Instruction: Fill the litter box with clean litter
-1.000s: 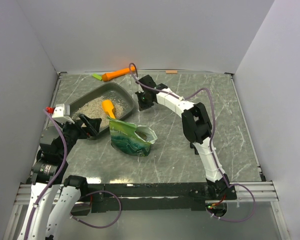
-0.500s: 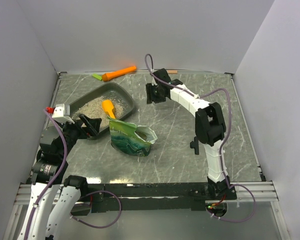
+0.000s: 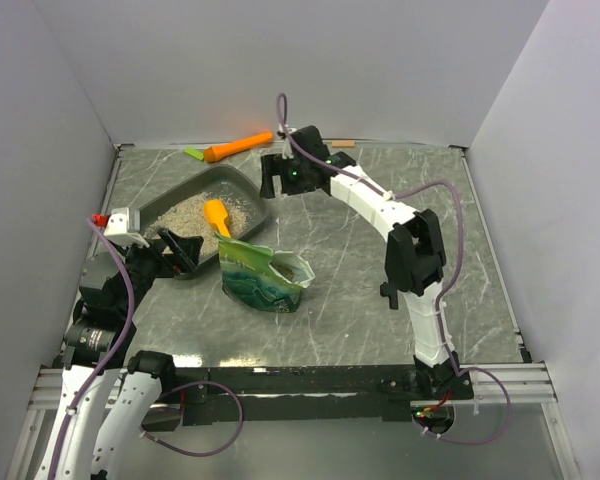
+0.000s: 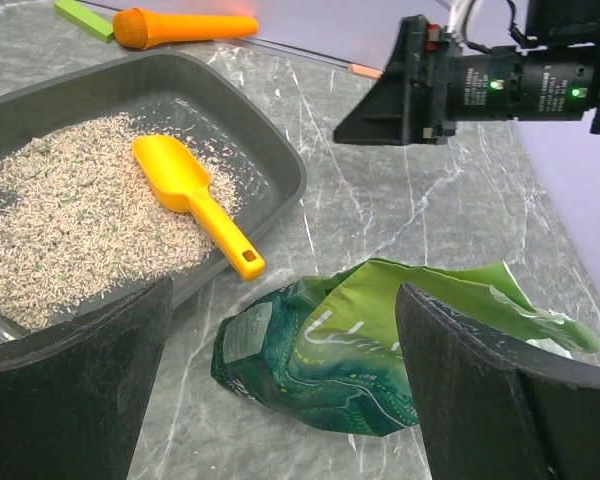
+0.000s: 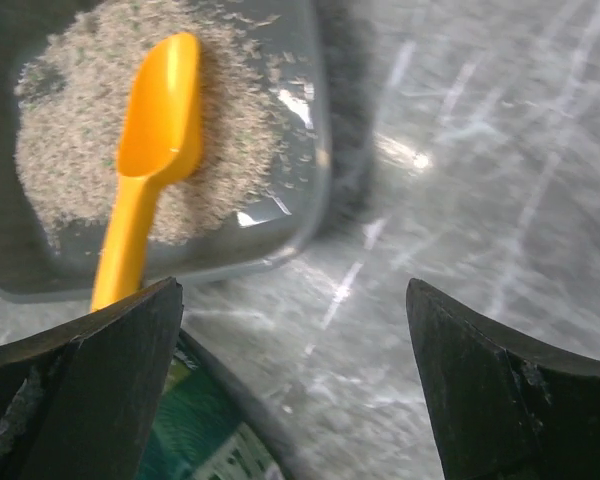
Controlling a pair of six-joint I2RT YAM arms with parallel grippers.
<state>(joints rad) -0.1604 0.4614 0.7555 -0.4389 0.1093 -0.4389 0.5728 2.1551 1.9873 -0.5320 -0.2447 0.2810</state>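
The dark grey litter box (image 3: 250, 190) lies at the back left, with a layer of beige clean litter (image 3: 190, 215) in it. An orange scoop (image 3: 218, 216) rests on the litter, its handle over the near rim. In the left wrist view the litter box (image 4: 280, 160), clean litter (image 4: 70, 220) and scoop (image 4: 185, 185) fill the upper left. My right gripper (image 3: 272, 180) hovers open and empty above the box's far right corner; its own view looks down on the box wall (image 5: 315, 150) between its jaws (image 5: 295, 390). My left gripper (image 3: 180, 250) stands open at the box's near corner.
A crumpled green-teal bag (image 3: 263, 277) lies on the table just in front of the box, and shows between the left fingers (image 4: 380, 340). An orange carrot-shaped toy (image 3: 238, 146) and a small green piece (image 3: 194, 153) lie by the back wall. White walls enclose the table.
The right gripper went from shut to fully open. Its arm swung out to the right and rose, then came back over the box's far right corner. The left arm stayed still.
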